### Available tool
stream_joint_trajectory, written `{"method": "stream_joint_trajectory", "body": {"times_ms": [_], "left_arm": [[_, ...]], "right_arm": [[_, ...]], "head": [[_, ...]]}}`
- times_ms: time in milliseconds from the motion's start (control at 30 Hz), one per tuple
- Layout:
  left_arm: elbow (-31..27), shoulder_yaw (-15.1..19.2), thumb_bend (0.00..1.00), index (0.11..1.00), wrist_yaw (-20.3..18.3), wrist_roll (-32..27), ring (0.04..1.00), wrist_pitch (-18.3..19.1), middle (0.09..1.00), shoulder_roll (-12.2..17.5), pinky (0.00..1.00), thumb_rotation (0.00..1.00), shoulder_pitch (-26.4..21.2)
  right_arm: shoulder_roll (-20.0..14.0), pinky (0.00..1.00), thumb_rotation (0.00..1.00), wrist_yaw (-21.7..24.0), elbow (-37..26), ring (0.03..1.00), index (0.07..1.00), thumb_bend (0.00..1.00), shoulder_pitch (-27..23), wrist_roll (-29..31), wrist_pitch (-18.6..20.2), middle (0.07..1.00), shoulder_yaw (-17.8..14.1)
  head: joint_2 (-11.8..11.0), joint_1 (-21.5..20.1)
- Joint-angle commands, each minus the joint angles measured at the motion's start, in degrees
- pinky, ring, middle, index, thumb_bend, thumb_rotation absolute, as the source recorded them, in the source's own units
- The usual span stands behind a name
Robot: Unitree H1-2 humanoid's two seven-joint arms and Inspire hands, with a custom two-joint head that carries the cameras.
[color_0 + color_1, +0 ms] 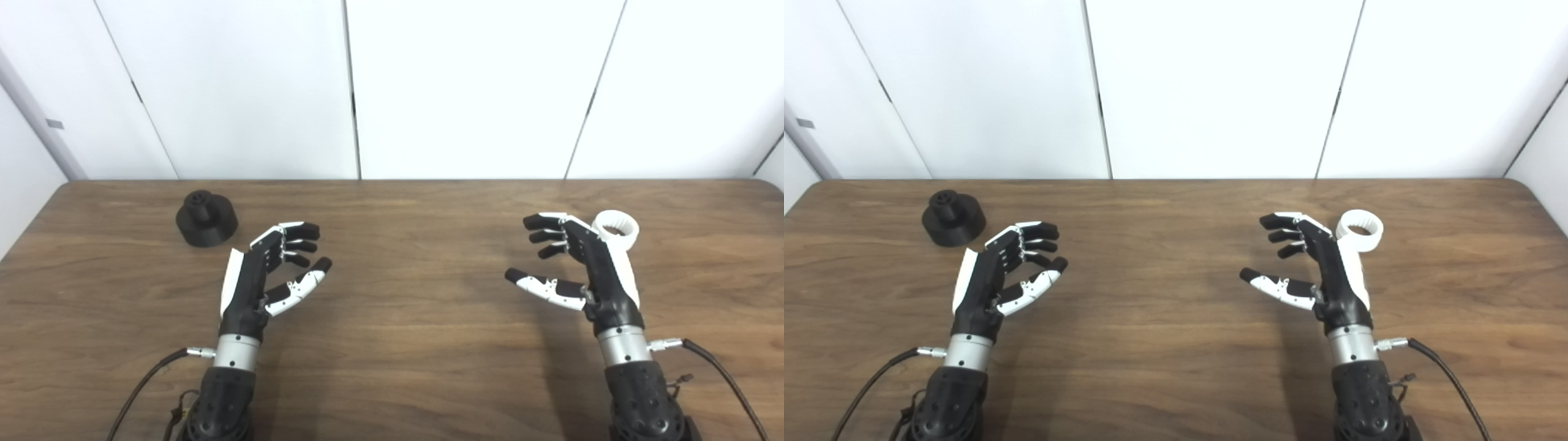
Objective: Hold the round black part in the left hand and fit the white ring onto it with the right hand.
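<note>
While both hands hang above the wooden table (404, 361) with palms turned toward each other, nothing held in either. Left hand (263, 272): fingers loosely curled and spread apart, thumb angled out toward the table's middle, a clear gap between thumb and fingers, empty. Right hand (582, 269): much the same pose mirrored, fingers (542, 236) bent and parted, thumb stretched toward the table's middle, empty as well.

Round black part (206, 218): upright on the table toward its far left corner, a wide base with a narrower knob on top, just beyond and to the outer side of the left hand, near it but not touched. White ring (617, 228): on the table toward its far right side, opening facing up, directly behind the back of the right hand; from the left eye view partly overlapped by that hand, from the right eye view (1359, 230) just beside it, contact impossible to tell. Ring and black part well apart, at opposite sides of the table, with both hands between them.

Black cables (723, 367) trailing from the wrists across the table's near edge. White wall panels (465, 86) standing behind the table's far edge.
</note>
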Motion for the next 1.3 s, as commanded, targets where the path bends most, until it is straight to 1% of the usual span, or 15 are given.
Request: {"method": "stream_joint_trajectory", "body": {"times_ms": [0, 100, 167, 233, 333, 433, 600, 933, 1033, 1267], "left_arm": [[-2.3, -0.33, 0.56, 0.647, 0.1, 0.34, 0.648, -1.06, 0.687, -0.12, 0.53, 0.11, -1.51], [-2.05, -0.84, 0.56, 0.65, 0.37, 0.84, 0.657, -1.27, 0.691, -0.56, 0.54, 0.12, -1.48], [-1.87, -1.18, 0.57, 0.651, 0.79, 1.36, 0.65, -1.27, 0.688, -1.07, 0.53, 0.13, -1.44], [-1.65, -1.53, 0.57, 0.652, 1.39, 2.73, 0.638, -1.36, 0.683, -1.42, 0.53, 0.12, -1.44], [-0.99, -1.72, 0.57, 0.653, 1.62, 2.95, 0.638, -1.86, 0.683, -2.09, 0.53, 0.11, -1.55], [-0.44, -1.88, 0.59, 0.654, 1.71, 2.92, 0.648, -1.94, 0.685, -2.66, 0.54, 0.13, -1.69], [0.16, -2.2, 0.6, 0.659, 2.21, 3.41, 0.65, -2.31, 0.691, -2.89, 0.53, 0.16, -1.86], [0.46, -2.25, 0.61, 0.654, 2.12, 2.45, 0.642, -3.11, 0.693, -2.85, 0.52, 0.16, -2.16], [0.45, -2.13, 0.6, 0.653, 2.32, 2.66, 0.641, -3.45, 0.694, -2.73, 0.52, 0.13, -2.41], [-2.23, -1.49, 0.6, 0.643, 2.21, 3.44, 0.644, -1.36, 0.708, -2.07, 0.52, 0.07, -2.68]], "right_arm": [[-0.78, 0.54, 0.05, 0.19, -2.52, 0.657, 0.661, 0.57, -1.58, 0.98, -0.75, 0.694, -0.5], [-1.48, 0.54, 0.03, 0.52, -2.4, 0.666, 0.659, 0.56, -1.43, 1.67, -1.22, 0.697, -0.94], [-2.16, 0.54, 0.0, 0.51, -2.0, 0.661, 0.659, 0.56, -1.35, 1.95, -2.01, 0.696, -1.28], [-2.92, 0.54, 0.0, 0.5, -1.28, 0.658, 0.658, 0.56, -1.34, 2.59, -3.2, 0.695, -1.55], [-3.72, 0.54, 0.0, 0.35, -0.61, 0.658, 0.657, 0.56, -1.24, 3.4, -3.88, 0.694, -1.87], [-4.47, 0.54, 0.01, 0.2, 0.07, 0.659, 0.658, 0.56, -1.22, 3.86, -4.38, 0.695, -2.14], [-4.71, 0.56, 0.09, 0.44, 0.16, 0.666, 0.661, 0.56, -1.03, 4.59, -3.29, 0.696, -2.64], [-5.1, 0.57, 0.1, 0.59, 0.95, 0.669, 0.658, 0.58, -1.16, 5.03, -3.99, 0.692, -2.65], [-5.12, 0.57, 0.1, 0.62, 1.39, 0.666, 0.656, 0.59, -1.46, 5.12, -4.12, 0.69, -2.61], [-5.28, 0.55, 0.09, 1.38, 1.2, 0.66, 0.656, 0.58, -1.52, 5.9, -3.24, 0.69, -2.78]], "head": [[-0.19, 1.83], [-0.37, 4.11], [-0.59, 7.42], [-0.69, 8.65], [-1.07, 11.24], [-1.32, 13.1], [-1.34, 13.39], [-1.63, 13.53], [-1.95, 13.62], [-2.3, 14.7]]}}
